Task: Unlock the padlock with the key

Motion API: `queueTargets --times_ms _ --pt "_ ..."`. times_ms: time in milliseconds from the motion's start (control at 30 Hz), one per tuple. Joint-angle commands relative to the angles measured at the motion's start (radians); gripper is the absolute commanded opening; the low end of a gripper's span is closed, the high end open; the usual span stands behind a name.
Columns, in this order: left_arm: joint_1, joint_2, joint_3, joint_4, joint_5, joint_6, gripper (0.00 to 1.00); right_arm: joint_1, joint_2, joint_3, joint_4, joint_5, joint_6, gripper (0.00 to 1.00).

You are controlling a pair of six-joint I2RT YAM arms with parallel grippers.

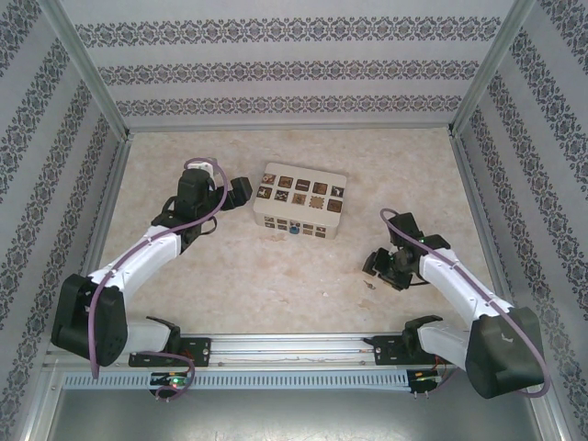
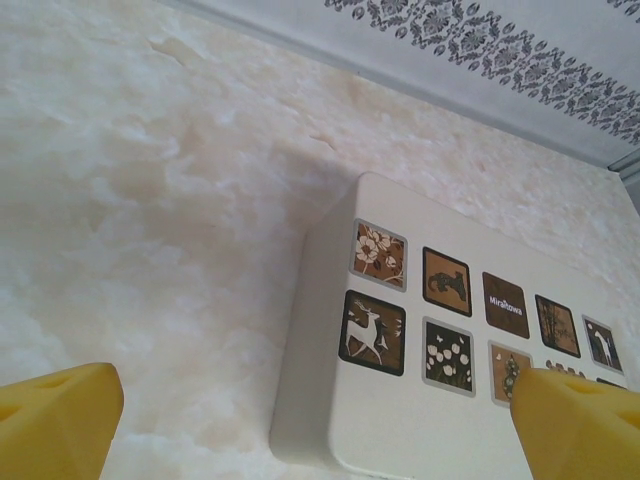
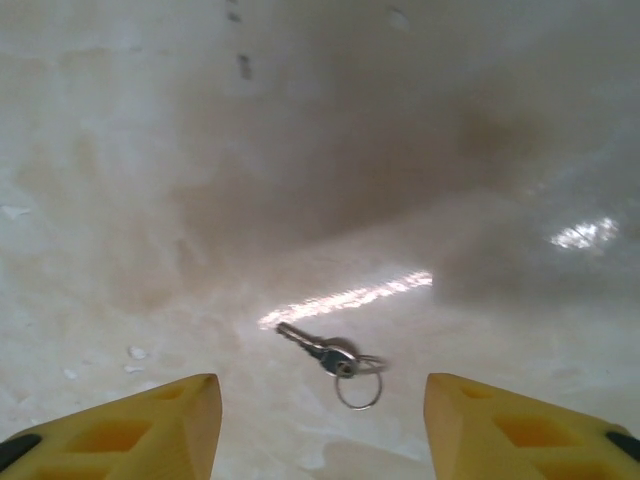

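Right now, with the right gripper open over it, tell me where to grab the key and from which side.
Take the key at its head, where the ring hangs, coming straight down. It lies flat on the table with a thin blade, so the head looks the widest part to pinch. The open right gripper has a finger on each side of it.

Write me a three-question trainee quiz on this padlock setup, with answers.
1. True or false: the key lies ungrasped on the table between the fingers of the open right claw.
2. The padlock sits: A) against the near side of the cream box, B) in the right claw, C) at the far wall.
3. Which claw hovers by the box?
Key: 1 true; 2 A; 3 the left claw.
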Motion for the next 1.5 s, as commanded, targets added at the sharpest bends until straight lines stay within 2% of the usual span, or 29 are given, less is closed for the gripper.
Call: queueTargets --times_ms 0,267,800,1100,1467 --pt "0.010 -0.015 -0.020 0.032 -0.033 0.023 0.99 -0.034 -0.015 -0.040 -0.003 -0.061 0.051 0.55" --pt "0.010 -0.012 -0.034 0.029 -0.029 0.013 0.99 -0.057 -0.002 -0.099 0.059 -0.108 0.101 0.48" --pt "0.011 -0.017 -0.014 0.000 -0.033 0.033 0.99 -0.056 0.057 -0.131 0.147 -0.152 0.132 0.41" --pt "0.012 -0.017 -0.009 -0.007 -0.035 0.029 0.99 -0.055 0.072 -0.142 0.174 -0.168 0.138 0.34" --pt "0.012 -0.011 -0.004 -0.012 -0.033 0.029 0.99 -0.055 0.032 -0.136 0.161 -0.176 0.154 0.33"
